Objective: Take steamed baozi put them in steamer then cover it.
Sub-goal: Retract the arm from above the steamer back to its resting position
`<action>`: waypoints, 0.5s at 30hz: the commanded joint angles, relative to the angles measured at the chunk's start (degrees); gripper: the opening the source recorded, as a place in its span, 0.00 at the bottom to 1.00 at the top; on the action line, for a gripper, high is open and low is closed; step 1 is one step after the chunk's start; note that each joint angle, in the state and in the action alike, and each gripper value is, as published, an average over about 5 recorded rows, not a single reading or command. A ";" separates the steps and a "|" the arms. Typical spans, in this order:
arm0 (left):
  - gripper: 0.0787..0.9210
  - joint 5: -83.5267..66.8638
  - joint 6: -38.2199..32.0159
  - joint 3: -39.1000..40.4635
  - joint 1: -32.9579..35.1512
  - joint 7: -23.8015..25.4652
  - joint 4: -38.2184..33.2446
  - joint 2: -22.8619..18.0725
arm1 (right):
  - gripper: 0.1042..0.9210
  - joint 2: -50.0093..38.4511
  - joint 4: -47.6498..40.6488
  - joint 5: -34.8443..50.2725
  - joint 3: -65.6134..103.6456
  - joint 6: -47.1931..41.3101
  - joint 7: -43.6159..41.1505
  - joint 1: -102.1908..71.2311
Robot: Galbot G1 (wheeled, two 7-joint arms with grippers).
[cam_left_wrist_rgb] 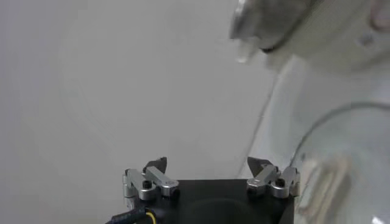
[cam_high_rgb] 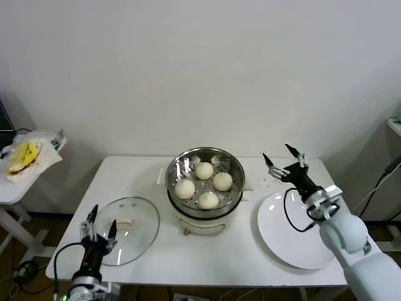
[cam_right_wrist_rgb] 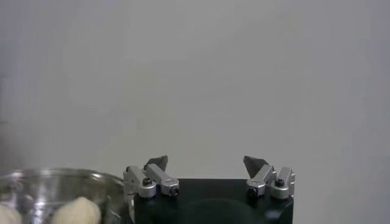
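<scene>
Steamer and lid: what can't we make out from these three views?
- steamer: the head view shows four baozi inside, but the right wrist view's edge cuts off all but its rim and parts of two buns.
- lid: blurred and cut by the edge in the left wrist view.
- left gripper: its arm is cut off by the head view's bottom edge.

White table — on it: steamer, cover, white plate.
</scene>
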 commanded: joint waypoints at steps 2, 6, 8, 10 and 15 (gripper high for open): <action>0.88 23.27 1.76 3.68 -2.10 0.80 8.58 3.16 | 0.88 11.96 1.62 -9.12 17.17 -7.40 1.01 -12.84; 0.88 22.01 0.00 3.29 -4.29 -0.73 12.90 1.47 | 0.88 12.21 1.04 -9.05 18.14 -7.37 1.05 -12.74; 0.88 21.72 -0.19 3.28 -5.37 -1.40 14.56 1.08 | 0.88 12.22 0.74 -9.07 18.23 -7.25 1.02 -12.71; 0.88 21.68 -0.31 3.61 -6.76 -2.01 16.35 0.91 | 0.88 12.37 0.53 -9.16 18.19 -7.15 0.97 -12.69; 0.88 22.45 -1.10 3.70 -10.76 -2.87 20.54 0.66 | 0.88 12.94 0.41 -9.59 17.96 -6.96 0.73 -12.84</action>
